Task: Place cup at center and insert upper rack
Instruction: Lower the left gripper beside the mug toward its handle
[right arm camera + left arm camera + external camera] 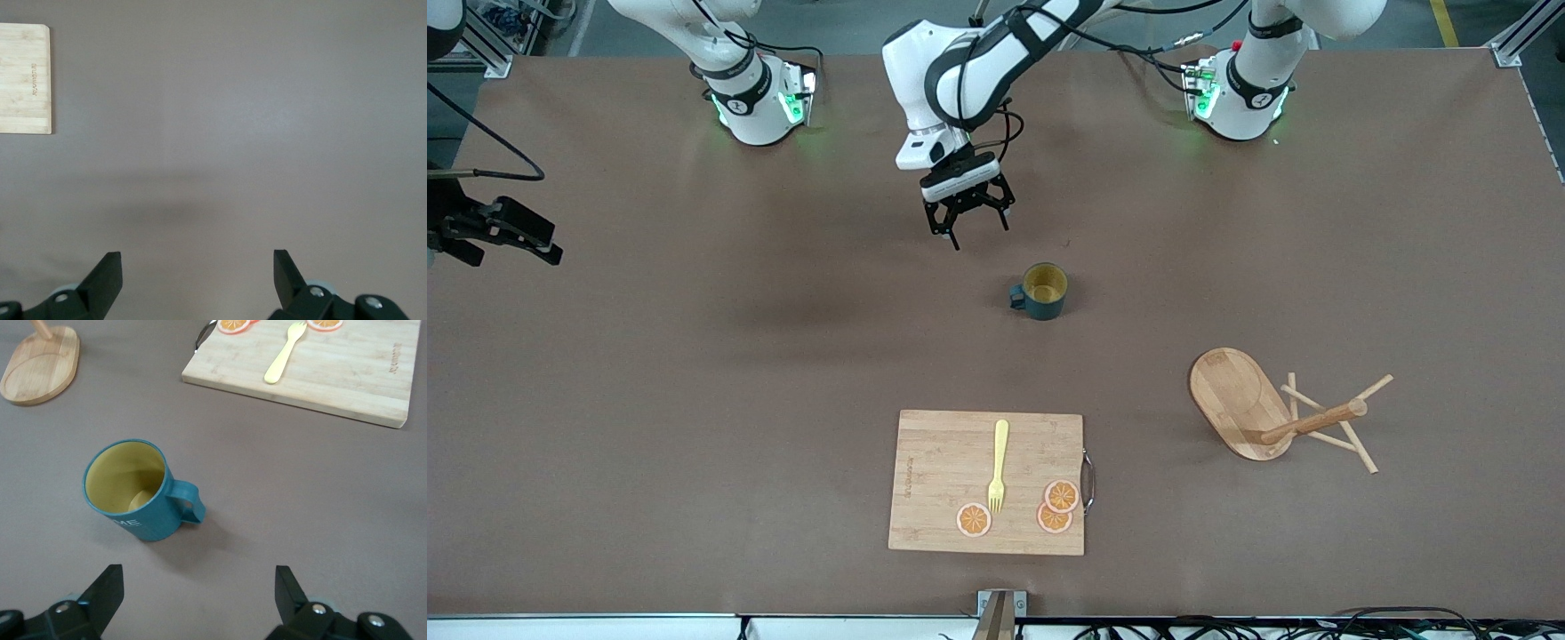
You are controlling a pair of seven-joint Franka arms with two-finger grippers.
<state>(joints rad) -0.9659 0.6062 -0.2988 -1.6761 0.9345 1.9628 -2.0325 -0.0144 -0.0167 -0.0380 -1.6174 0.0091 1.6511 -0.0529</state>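
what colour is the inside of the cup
Mustard yellow inside the teal cup, clearest in the left wrist view.

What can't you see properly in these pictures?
- Cup: in the left wrist view only "ME" of its white lettering shows; the rest curves out of sight.
- Mug tree: in the left wrist view the picture's edge cuts off its post and pegs.
- Cutting board: the right wrist view shows only one end.
- Right gripper: in the front view its arm is cut off at the edge.
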